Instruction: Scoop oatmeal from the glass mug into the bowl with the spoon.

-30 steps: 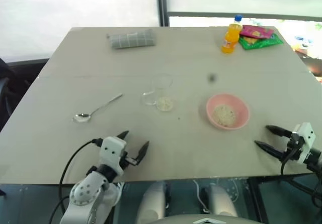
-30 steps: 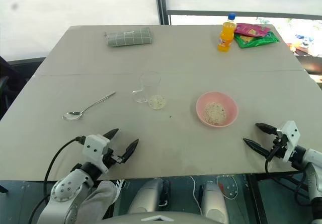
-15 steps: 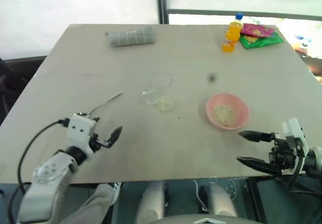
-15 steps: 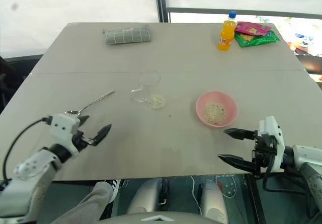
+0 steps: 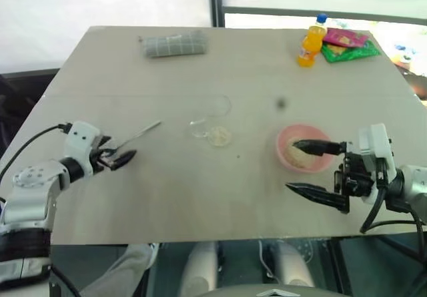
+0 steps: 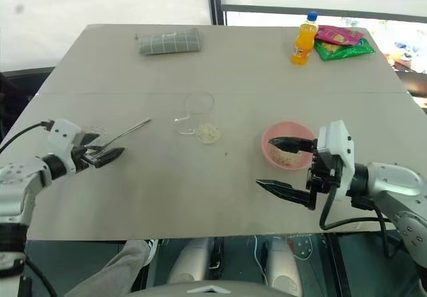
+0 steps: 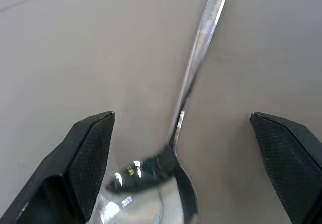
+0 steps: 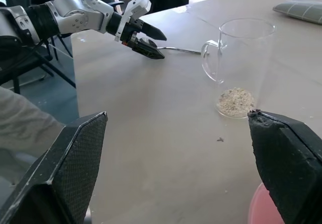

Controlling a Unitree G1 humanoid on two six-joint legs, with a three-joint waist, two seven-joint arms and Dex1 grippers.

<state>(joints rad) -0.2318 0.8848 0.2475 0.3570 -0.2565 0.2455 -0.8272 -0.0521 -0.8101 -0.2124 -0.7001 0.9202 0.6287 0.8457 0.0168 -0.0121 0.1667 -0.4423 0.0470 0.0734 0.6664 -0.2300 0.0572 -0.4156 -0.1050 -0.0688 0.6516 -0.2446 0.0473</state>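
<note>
While flat on the worktop (image 5: 167, 190), spoon (image 5: 133, 139) bowl end between open left jaws, handle angled toward mug (image 5: 212, 118); right jaws open.

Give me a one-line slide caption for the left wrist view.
Open left gripper straddling the spoon lying on the table, not yet grasped.

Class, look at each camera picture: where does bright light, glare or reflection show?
Left eye view: bright daylight beyond the grey table, washing out the background. Left wrist view: shiny highlights on the slim silver metal spoon. Right wrist view: the small clear glass mug catches light along its rim.
</note>
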